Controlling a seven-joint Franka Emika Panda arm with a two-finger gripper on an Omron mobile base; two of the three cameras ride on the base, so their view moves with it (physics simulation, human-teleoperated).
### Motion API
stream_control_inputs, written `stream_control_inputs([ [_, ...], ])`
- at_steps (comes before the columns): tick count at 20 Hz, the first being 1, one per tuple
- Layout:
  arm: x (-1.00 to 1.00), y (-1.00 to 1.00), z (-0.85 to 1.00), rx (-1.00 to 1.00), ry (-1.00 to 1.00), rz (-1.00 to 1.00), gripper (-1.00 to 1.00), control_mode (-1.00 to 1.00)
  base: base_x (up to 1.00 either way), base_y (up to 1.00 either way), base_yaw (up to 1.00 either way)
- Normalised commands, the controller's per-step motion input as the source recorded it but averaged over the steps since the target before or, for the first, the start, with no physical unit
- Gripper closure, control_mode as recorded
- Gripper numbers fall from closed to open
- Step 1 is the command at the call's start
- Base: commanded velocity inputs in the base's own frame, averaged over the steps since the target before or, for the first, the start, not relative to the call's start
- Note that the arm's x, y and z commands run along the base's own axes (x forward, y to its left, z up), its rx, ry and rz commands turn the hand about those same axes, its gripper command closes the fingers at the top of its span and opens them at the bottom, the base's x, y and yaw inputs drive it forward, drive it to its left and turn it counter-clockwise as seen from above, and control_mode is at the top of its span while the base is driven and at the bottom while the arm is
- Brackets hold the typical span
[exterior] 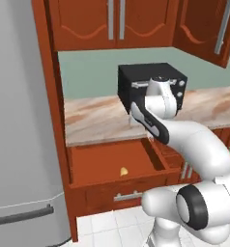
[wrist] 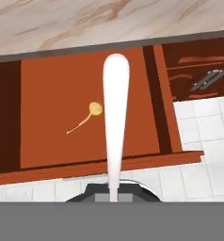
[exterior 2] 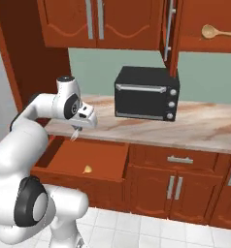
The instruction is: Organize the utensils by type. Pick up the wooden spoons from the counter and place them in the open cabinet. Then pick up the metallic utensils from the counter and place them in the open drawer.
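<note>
We see the gripper (exterior 2: 76, 130) above the open drawer (exterior 2: 64, 160), fingers clamped on the thin silvery utensil (wrist: 116, 108), which hangs over the drawer's floor. A small yellow wooden spoon (wrist: 88, 116) lies inside the drawer. The large wooden spoon (exterior 2: 219, 33) rests in the open upper cabinet (exterior 2: 205, 43). Marble tabletop (exterior 2: 205, 127) carries a black toaster oven (exterior 2: 146, 93).

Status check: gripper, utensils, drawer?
Gripper shut on thin silvery utensil, above open reddish-brown drawer. Small yellow wooden spoon lies inside it. Large wooden spoon in cabinet.
</note>
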Motion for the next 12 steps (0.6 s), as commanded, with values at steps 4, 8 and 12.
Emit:
stream_control_inputs([
  [4,0.0,0.0,0.0,0.0,0.0,0.0,1.0,1.0,-0.17,-0.66,0.64],
  [8,0.0,0.0,0.0,0.0,0.0,0.0,1.0,1.0,-0.3,-0.75,0.56],
  [12,0.0,0.0,0.0,0.0,0.0,0.0,1.0,1.0,-0.55,-0.59,0.53],
])
